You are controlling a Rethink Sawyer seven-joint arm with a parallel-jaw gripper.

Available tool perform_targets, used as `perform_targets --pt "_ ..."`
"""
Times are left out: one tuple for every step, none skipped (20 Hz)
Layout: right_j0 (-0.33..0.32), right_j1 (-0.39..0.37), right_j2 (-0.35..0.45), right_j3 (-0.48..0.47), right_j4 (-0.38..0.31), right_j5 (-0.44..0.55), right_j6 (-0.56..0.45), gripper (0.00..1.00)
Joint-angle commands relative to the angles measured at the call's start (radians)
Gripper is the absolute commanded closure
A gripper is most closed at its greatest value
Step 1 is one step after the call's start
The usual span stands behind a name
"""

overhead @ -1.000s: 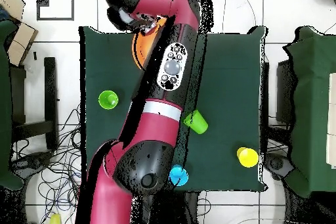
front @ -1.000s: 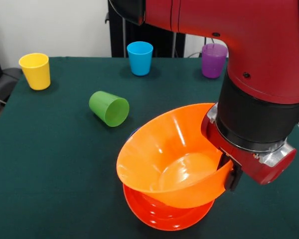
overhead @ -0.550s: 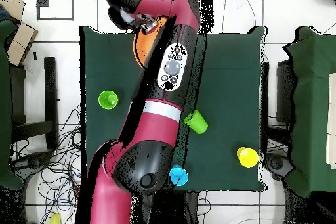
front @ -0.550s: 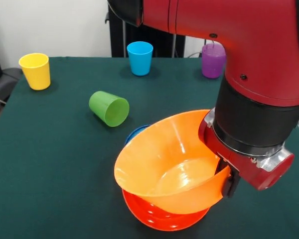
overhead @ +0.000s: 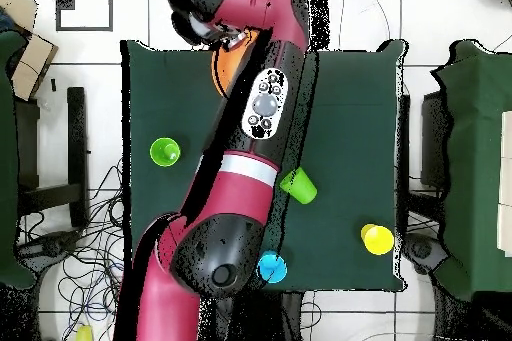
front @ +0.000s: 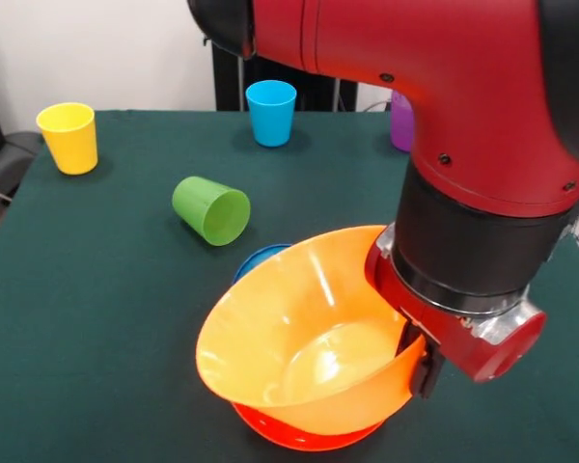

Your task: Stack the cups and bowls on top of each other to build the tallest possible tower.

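Gripper (front: 420, 362) closed on the near rim of the yellow-orange bowl (front: 299, 347), held tilted just above the orange-red bowl (front: 304, 436). The bowl's axis leans off the stack's; levelling appears needed before release.

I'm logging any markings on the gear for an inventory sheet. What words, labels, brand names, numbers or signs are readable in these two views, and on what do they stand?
None can be read.
Red and black robot arm: no lettering shows; the white oval control panel with round buttons carries marks too small to read.
Yellow-orange flared plastic bowl, upright yellow plastic cup, tipped green plastic cup, light blue plastic cup: plain, no print.
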Motion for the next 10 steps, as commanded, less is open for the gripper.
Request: perform_targets --pt "0.033 -0.051 0.135 0.161 -0.087 -0.066 0.053 1.0" --pt "0.036 -0.055 0.141 0.173 -0.09 -0.072 0.048 1.0" --pt "0.039 -0.059 0.145 0.184 -0.094 -0.076 0.043 1.0" --pt "0.041 -0.065 0.152 0.195 -0.096 -0.077 0.038 1.0" --pt "0.043 -0.07 0.158 0.206 -0.098 -0.079 0.034 1.0" --pt "0.047 -0.078 0.168 0.224 -0.103 -0.085 0.028 1.0" --pt "0.052 -0.085 0.177 0.243 -0.108 -0.092 0.023 1.0" --pt "0.057 -0.091 0.186 0.259 -0.113 -0.1 0.019 1.0" --pt "0.061 -0.097 0.196 0.274 -0.118 -0.108 0.016 1.0" --pt "0.067 -0.102 0.207 0.29 -0.124 -0.122 0.014 1.0"
